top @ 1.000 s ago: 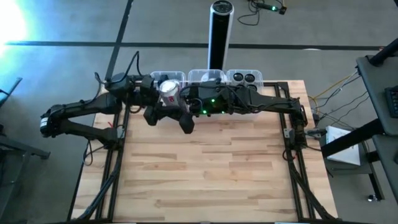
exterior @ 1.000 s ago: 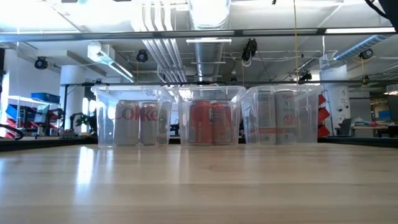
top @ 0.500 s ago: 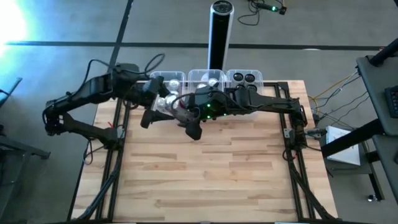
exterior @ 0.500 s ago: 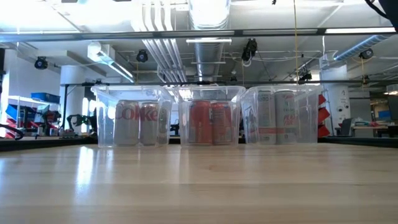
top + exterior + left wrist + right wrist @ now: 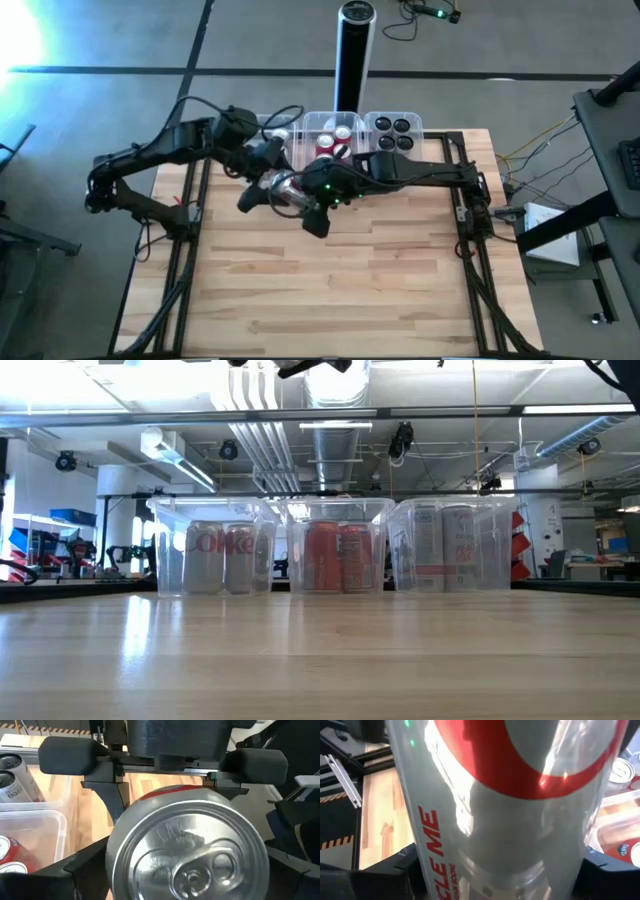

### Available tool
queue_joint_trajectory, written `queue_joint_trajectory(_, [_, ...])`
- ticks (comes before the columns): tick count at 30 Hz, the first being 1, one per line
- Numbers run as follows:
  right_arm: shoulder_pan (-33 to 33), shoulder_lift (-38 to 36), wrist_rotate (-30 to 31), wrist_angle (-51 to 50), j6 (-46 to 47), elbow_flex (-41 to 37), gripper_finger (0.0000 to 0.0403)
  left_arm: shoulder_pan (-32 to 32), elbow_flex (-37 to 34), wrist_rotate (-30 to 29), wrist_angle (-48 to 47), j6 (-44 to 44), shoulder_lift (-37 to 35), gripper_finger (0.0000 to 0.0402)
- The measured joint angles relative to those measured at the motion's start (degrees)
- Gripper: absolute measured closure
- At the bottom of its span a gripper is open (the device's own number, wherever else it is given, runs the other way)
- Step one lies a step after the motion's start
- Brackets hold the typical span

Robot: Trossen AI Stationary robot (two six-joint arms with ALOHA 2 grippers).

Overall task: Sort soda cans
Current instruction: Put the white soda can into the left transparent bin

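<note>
Found the left tool and the right tool meeting nose to nose a little above the frame centre in the high view, clear of the bench. Found both around one silver can with red markings, carried on its side between them. Seen in the left wrist view: the can's silver top facing the camera, own fingers at either flank, the other arm's fingers clasping it from behind. Seen in the right wrist view: the can's wall filling the frame, gripped low on both sides. Judged a hand-over in mid-air; cannot tell which tool bears the load.

Noted three clear tubs in a row at the upper centre of the high view, along the bench's far edge. Recorded in the low view:
- left tub, holding silver cans with red lettering
- middle tub, holding red cans
- right tub, holding pale cans with red bands, dark-topped from above

Found each tub with one kind only, as far as visible. Found no loose can on the bench in either the high or the low view.

Judged the sort close to done: one can in the air, unplaced. Judged the left tub its likely home by colour, though unconfirmed. Left to do: finish the transfer, lower the can upright into its tub, release, withdraw both arms
</note>
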Motion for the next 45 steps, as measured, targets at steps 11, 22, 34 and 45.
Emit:
queue_joint_trajectory(11, [-0.2,0.1,0.1,-0.4,0.6,-0.3,0.0110,0.1,0.0,-2.5,1.3,-2.7,0.5,0.0088])
queue_joint_trajectory(22, [-0.3,0.1,-0.6,-2.4,2.7,-0.3,0.0088,0.5,0.0,-3.4,1.0,-4.2,1.3,0.0116])
queue_joint_trajectory(34, [-0.4,-3.8,5.5,-12.1,8.1,3.8,0.0031,9.2,-0.1,-9.3,-9.8,0.1,-1.9,0.0116])
queue_joint_trajectory(45, [0.0,-4.1,9.0,-11.5,11.1,3.5,0.0030,32.6,-3.7,-32.1,-11.7,-5.0,2.4,0.0116])
